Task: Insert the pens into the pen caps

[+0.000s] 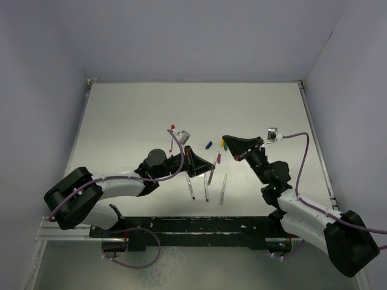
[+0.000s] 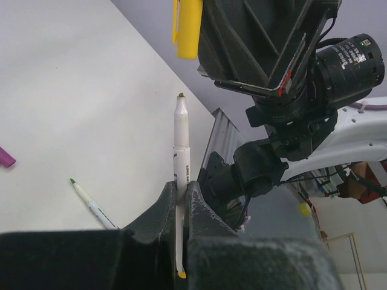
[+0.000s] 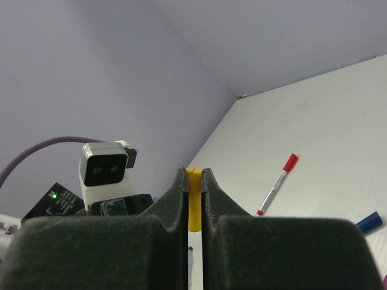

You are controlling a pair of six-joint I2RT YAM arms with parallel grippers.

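Aloft, yellow cap and pen stand just apart.

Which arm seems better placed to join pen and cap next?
Probably left: the left gripper holds a pen pointing at the yellow cap in the right gripper; a short push should join them.

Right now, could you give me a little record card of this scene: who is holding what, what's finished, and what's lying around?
left gripper: shut on a pen, tip bare and pointing at the other arm
right gripper: shut on the yellow cap
cap and pen: close together but apart, cap not yet on
finished: one red-capped pen lying on the table
loose caps: blue cap, purple cap
waiting: uncapped pens lying on the table between the arms
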